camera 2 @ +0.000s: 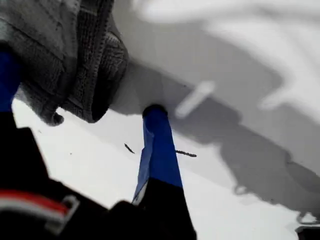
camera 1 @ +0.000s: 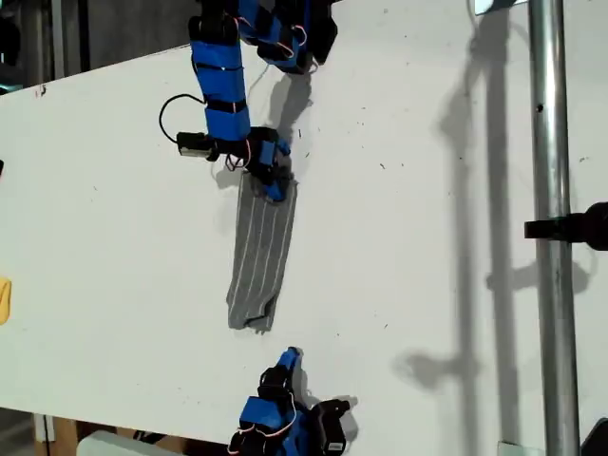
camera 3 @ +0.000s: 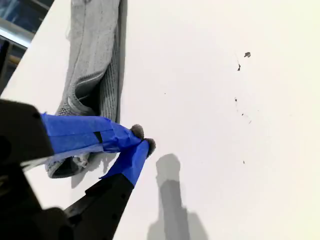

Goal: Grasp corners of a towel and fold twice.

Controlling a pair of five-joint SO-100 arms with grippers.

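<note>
Towel (camera 1: 261, 252) lies as a narrow strip running far to near: you have my first gripper (camera 1: 273, 185), jaws spread, at its far end, and my second gripper (camera 1: 290, 356), pinched together on nothing, just beside the near end, toward the exterior view's right.

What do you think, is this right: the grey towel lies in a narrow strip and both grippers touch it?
Only my first gripper touches the towel; the exterior view shows my second gripper apart from its end.

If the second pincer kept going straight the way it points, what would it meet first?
Likely bare table: my second pincer aims past the towel, on its exterior-view right side. Depth is unclear.
</note>
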